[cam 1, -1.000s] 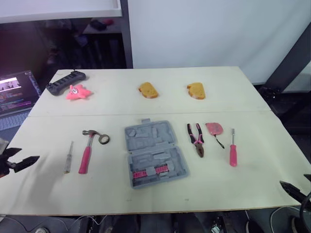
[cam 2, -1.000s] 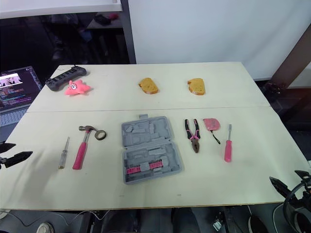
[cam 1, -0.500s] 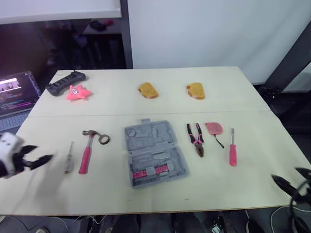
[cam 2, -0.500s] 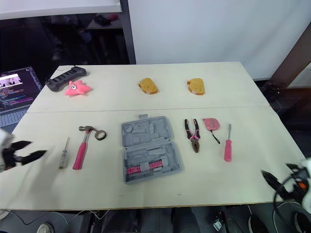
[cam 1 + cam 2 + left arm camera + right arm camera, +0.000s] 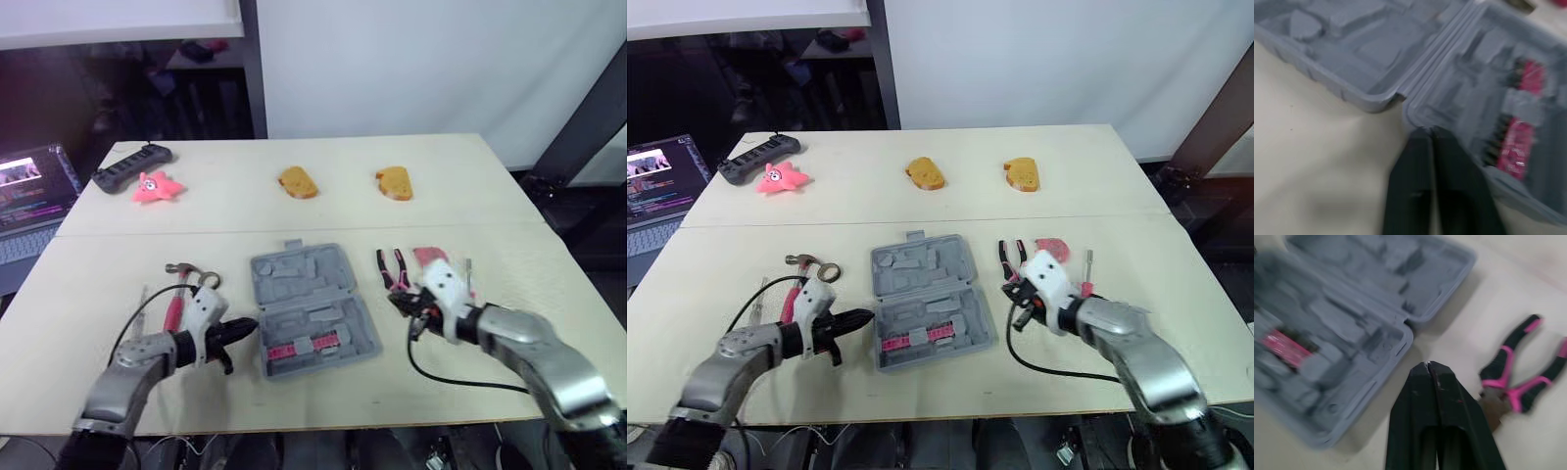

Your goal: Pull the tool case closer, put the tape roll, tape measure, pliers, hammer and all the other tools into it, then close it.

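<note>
Both grippers are clenched on nothing. Your left gripper [image 5: 860, 318] lies at the left edge of the tool case [image 5: 921, 262]; its fingertips seem to touch the rim beside the hinge, though that wrist view is blurred. Your right gripper [image 5: 1427, 365] is moving in the air right of the case, tips by the pliers' jaws.

You see the case lying open and flat on the pale wooden table [image 5: 921, 211]. Its long axis runs away from you, with the far end leaning slightly to your left. It is grey moulded plastic with rounded corners and two shallow halves of shaped recesses, joined by a hinge across the middle. The far half carries a small latch tab on its outer edge, and the near half holds pink pieces.

Right of the case, black-and-pink pliers [image 5: 1513, 382] lie just beside your right gripper, and the pink tape measure [image 5: 1053, 247] sits beyond them. Left of the case are the dark tape roll [image 5: 830, 273] and, touching it, the hammer [image 5: 801, 261] with its metal head.
</note>
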